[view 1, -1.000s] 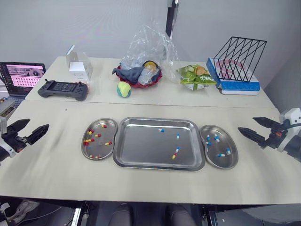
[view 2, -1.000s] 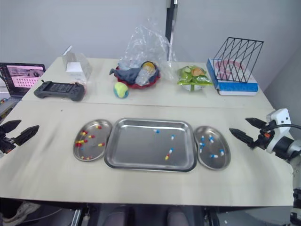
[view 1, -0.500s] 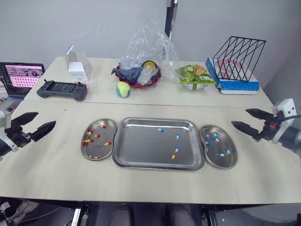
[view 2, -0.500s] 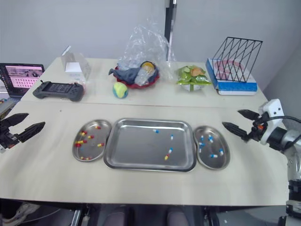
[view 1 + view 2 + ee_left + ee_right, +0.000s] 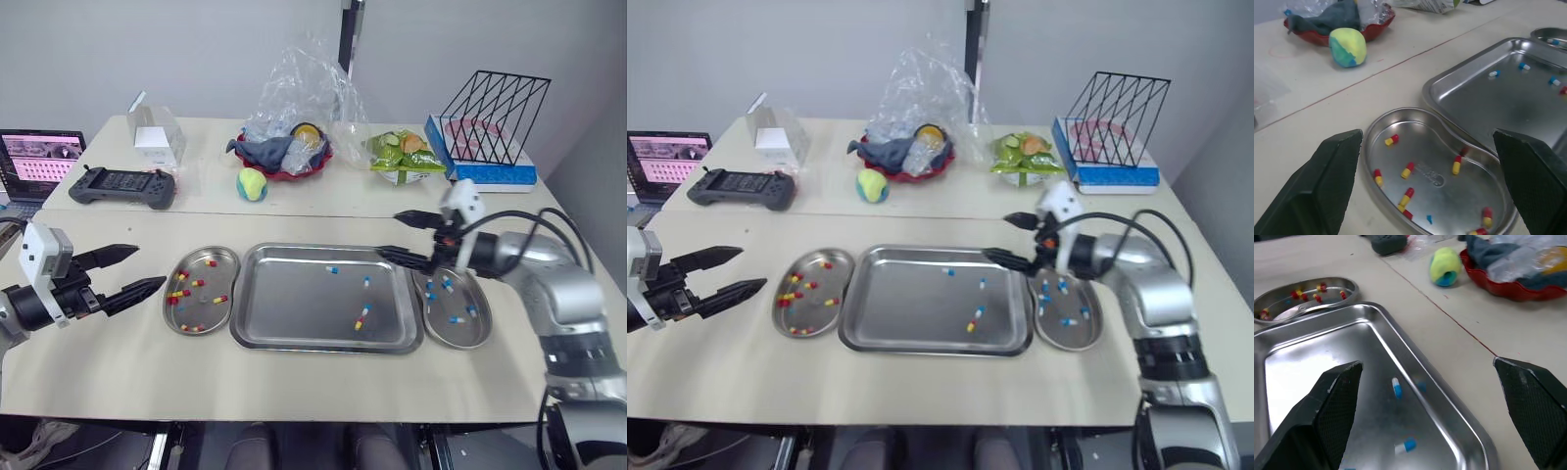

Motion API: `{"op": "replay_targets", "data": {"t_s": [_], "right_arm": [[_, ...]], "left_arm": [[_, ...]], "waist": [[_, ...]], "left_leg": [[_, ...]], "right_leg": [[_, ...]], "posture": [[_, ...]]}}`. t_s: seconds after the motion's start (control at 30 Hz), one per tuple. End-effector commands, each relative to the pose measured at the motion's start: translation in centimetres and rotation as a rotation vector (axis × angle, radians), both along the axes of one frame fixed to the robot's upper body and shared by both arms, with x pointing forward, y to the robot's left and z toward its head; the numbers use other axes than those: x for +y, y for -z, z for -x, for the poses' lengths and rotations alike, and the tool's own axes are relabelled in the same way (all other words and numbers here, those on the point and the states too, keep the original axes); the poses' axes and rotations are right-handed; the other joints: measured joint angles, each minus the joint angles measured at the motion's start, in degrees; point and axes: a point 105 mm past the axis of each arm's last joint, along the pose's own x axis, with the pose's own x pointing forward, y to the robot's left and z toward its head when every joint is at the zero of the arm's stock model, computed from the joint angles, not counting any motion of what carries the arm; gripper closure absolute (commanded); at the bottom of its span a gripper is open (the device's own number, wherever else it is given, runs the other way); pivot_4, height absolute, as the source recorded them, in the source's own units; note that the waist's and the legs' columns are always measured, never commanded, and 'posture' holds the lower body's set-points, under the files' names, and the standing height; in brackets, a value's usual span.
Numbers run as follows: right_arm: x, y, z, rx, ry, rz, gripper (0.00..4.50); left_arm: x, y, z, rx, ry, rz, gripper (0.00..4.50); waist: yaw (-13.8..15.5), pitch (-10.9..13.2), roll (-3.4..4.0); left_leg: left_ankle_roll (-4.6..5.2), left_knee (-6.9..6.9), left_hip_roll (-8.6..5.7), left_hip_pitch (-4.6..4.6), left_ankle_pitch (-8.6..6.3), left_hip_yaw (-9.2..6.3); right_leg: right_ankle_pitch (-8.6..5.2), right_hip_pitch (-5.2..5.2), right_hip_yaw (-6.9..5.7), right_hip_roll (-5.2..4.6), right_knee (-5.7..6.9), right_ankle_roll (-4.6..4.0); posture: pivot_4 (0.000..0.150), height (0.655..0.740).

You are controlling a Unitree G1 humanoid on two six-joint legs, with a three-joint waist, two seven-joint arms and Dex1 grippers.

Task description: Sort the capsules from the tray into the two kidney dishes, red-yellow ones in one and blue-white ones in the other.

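My left jaws hang released at the near left over the pale bench [image 5: 118,352], their two black fingers [image 5: 137,286] spread wide and pointing right toward the left steel kidney dish [image 5: 1425,134], near it but not touching. That dish holds a scatter of red-yellow capsules [image 5: 186,292]. Just right of it lies the rectangular steel tray [image 5: 294,313], with two blue-white capsules [image 5: 333,269] in its far half and a blue-white one beside a red-yellow one [image 5: 360,324] nearer me. Touching the tray's right side is the right steel kidney dish [image 5: 460,338], which holds several blue-white capsules [image 5: 458,320]. My right jaws are released too, gaping above the tray's far right corner, empty.

Further off on the left sit a black game controller [image 5: 122,186], an open laptop [image 5: 41,162] and an open white carton [image 5: 157,137]. In the far middle are a yellow-green ball [image 5: 253,183], a red bowl [image 5: 294,174] under a grey cloth and a clear plastic bag [image 5: 304,88], then a green packet [image 5: 402,157]. At the far right a black wire rack [image 5: 500,117] stands on a blue box [image 5: 480,174].
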Motion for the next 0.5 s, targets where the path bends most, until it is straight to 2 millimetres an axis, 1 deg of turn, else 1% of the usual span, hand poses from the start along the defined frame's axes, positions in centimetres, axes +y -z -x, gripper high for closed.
{"op": "replay_targets", "data": {"t_s": [0.03,0.1,0.2,0.3,0.5], "right_arm": [[3.1,0.6,0.0,-0.031,-0.095,0.070,0.00],[4.3,1.6,-0.5,-0.023,-0.105,0.087,0.00],[5.2,3.3,-1.3,0.002,-0.111,0.107,0.00],[5.8,4.5,-1.7,0.036,-0.121,0.098,0.00],[6.5,6.4,-2.0,0.050,-0.146,0.132,0.00]], "left_arm": [[-1.7,-1.6,0.7,-0.040,0.062,-0.003,0.03],[-2.1,-1.7,1.0,-0.040,0.069,-0.007,0.03],[-1.9,-1.5,1.4,-0.039,0.052,-0.040,0.03],[-1.9,-1.0,2.0,-0.028,0.050,-0.080,0.03],[-2.0,-1.5,2.2,-0.050,0.032,-0.078,0.03]], "waist": [[0.2,0.0,-0.02],[0.3,0.0,-0.06],[0.4,0.0,-0.06],[0.1,0.0,-0.06],[0.1,0.0,-0.06]], "left_leg": [[0.00,0.00,0.00,-0.01,0.00,-0.01],[0.00,0.00,-0.01,0.00,0.00,0.00],[0.00,0.01,-0.02,0.00,0.00,0.00],[-0.01,0.01,-0.01,0.00,0.00,0.02],[-0.01,0.01,0.01,0.02,0.00,0.01]], "right_leg": [[0.00,0.00,-0.02,0.00,-0.01,0.00],[0.00,0.02,-0.02,-0.01,-0.01,0.00],[0.00,0.03,-0.03,-0.02,0.00,-0.01],[0.00,0.00,-0.02,-0.02,0.00,-0.02],[-0.01,0.01,-0.03,0.00,0.02,-0.04]], "posture": [[0.150,0.7334],[0.150,0.7334],[0.150,0.7334],[0.150,0.7334],[0.150,0.7334]]}}
